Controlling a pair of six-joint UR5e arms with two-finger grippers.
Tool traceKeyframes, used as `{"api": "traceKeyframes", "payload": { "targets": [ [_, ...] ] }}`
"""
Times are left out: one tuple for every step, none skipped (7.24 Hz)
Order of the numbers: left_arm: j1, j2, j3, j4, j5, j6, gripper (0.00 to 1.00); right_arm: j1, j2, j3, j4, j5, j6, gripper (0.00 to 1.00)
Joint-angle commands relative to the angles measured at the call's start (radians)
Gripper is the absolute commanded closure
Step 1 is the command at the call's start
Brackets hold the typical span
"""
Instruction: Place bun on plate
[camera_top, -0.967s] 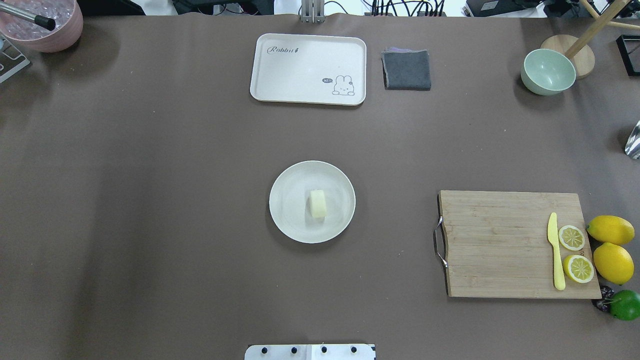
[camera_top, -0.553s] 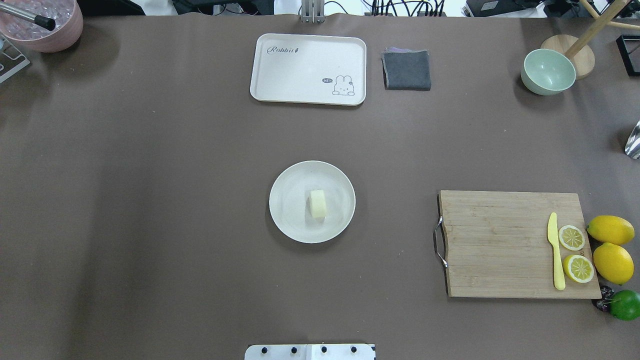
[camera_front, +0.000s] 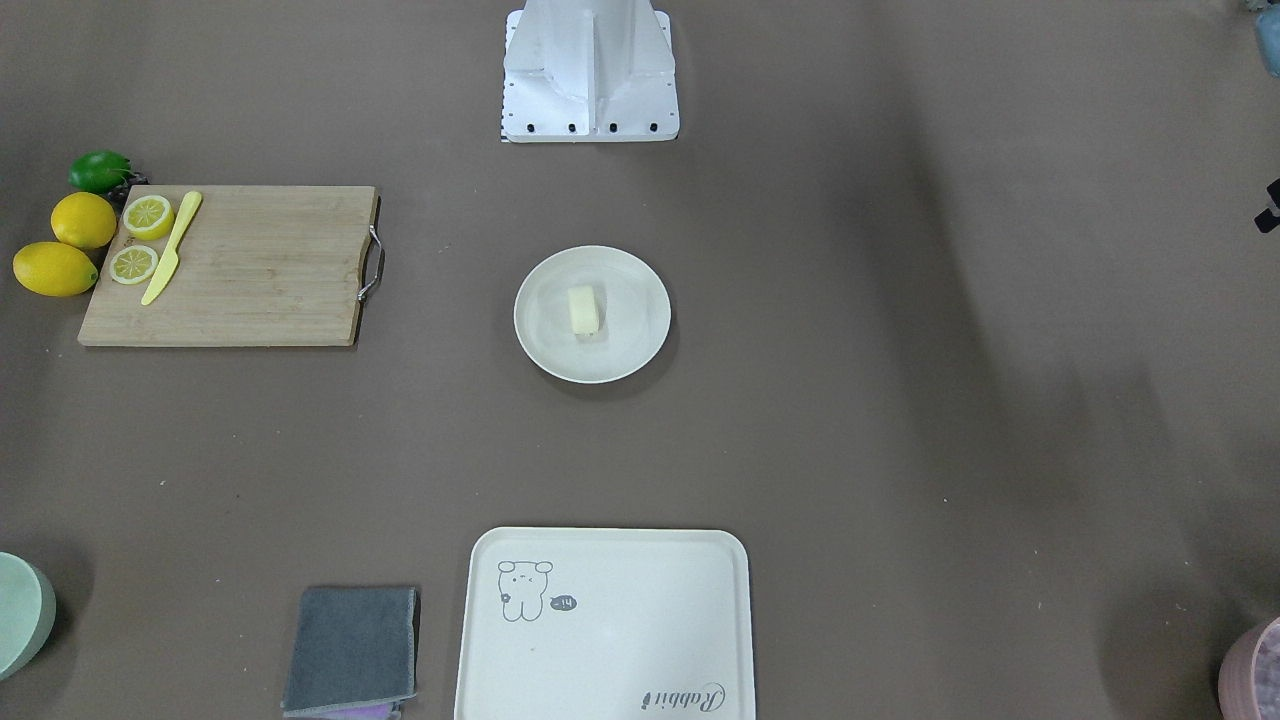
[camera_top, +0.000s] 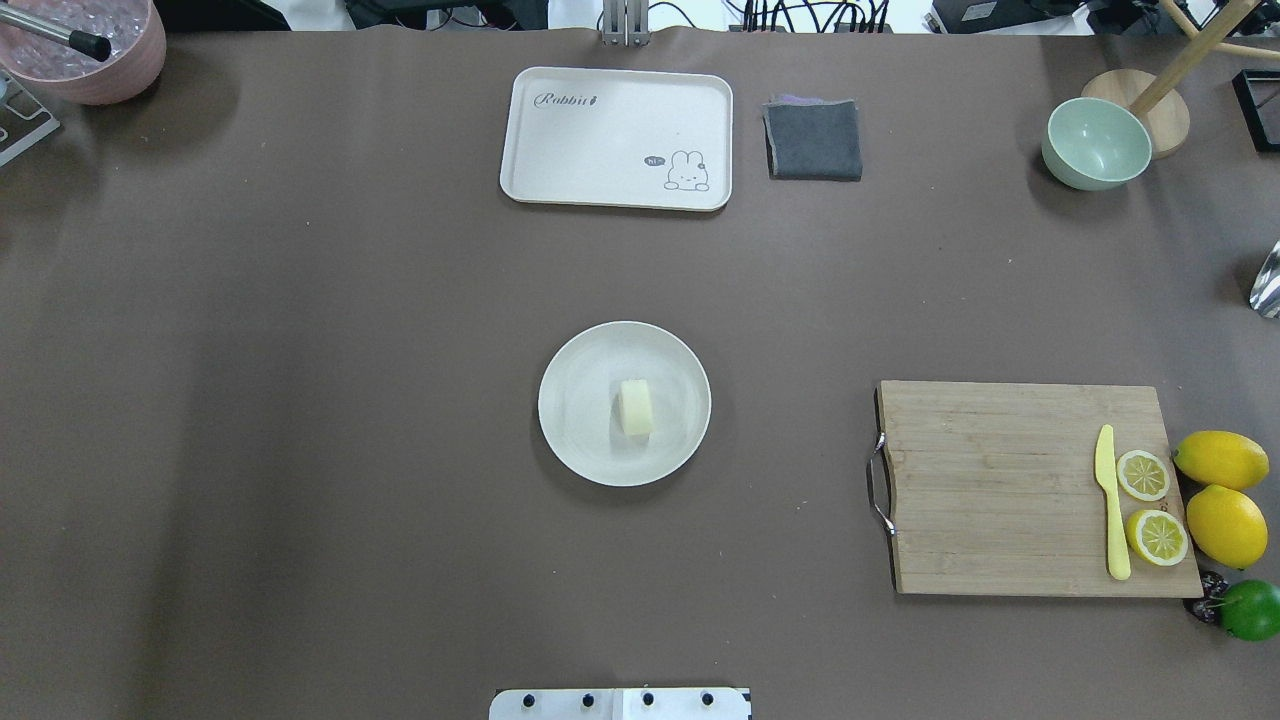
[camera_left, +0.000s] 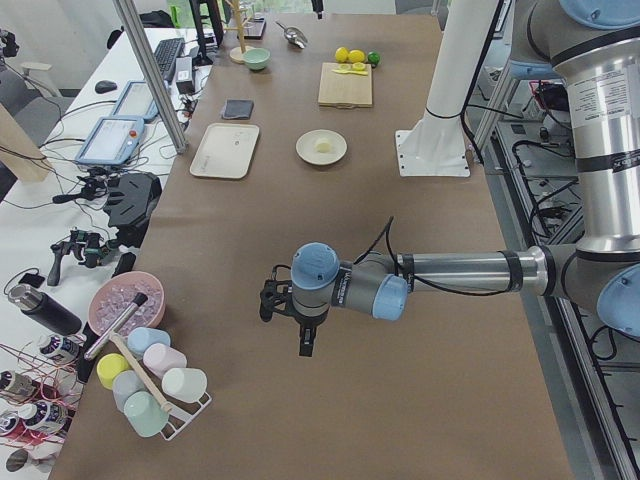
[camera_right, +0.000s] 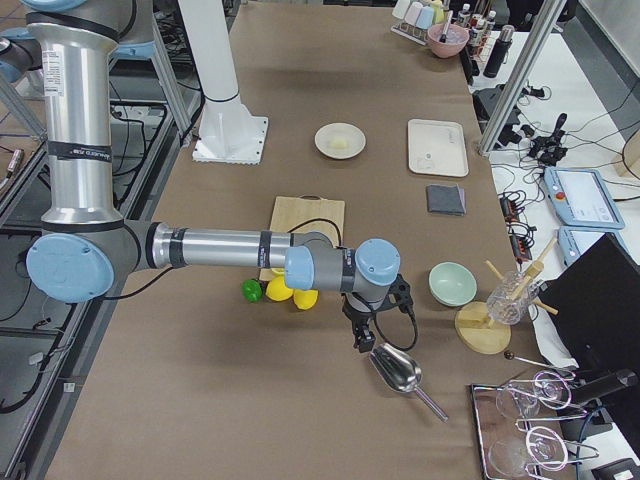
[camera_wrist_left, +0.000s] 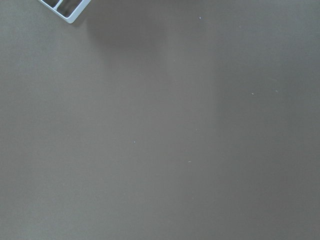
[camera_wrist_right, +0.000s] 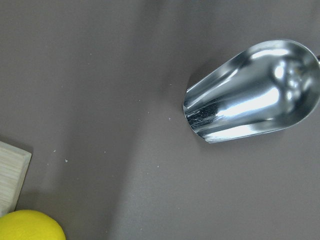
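The pale cream bun lies on its own near the middle of the round off-white plate, at the table's centre; the front view shows the same bun on the plate. Neither gripper touches it. The left gripper hangs over bare table far toward the robot's left end, seen clearly only in the exterior left view. Past the cutting board, the right gripper hovers by a metal scoop and shows clearly only in the exterior right view. I cannot tell whether either is open or shut.
A cream tray and a grey cloth lie at the far edge. A green bowl stands far right. The cutting board carries a yellow knife and lemon halves, with whole lemons beside it. A pink bowl sits far left.
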Motion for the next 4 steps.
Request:
{"api": "traceKeyframes", "payload": {
  "targets": [
    [-0.003,0.01,0.0,-0.009,0.0,0.0,0.03,0.003,-0.013,0.012,0.0,0.001,-0.004,0.0],
    [-0.006,0.01,0.004,-0.009,0.0,0.0,0.03,0.003,-0.018,0.015,0.0,0.001,-0.006,0.0],
    [-0.006,0.01,0.0,-0.009,0.0,0.0,0.03,0.003,-0.019,0.014,0.0,-0.001,-0.008,0.0],
    [-0.005,0.01,0.004,-0.009,0.0,0.0,0.03,0.003,-0.019,0.014,0.0,-0.001,-0.008,0.0]
  ]
}}
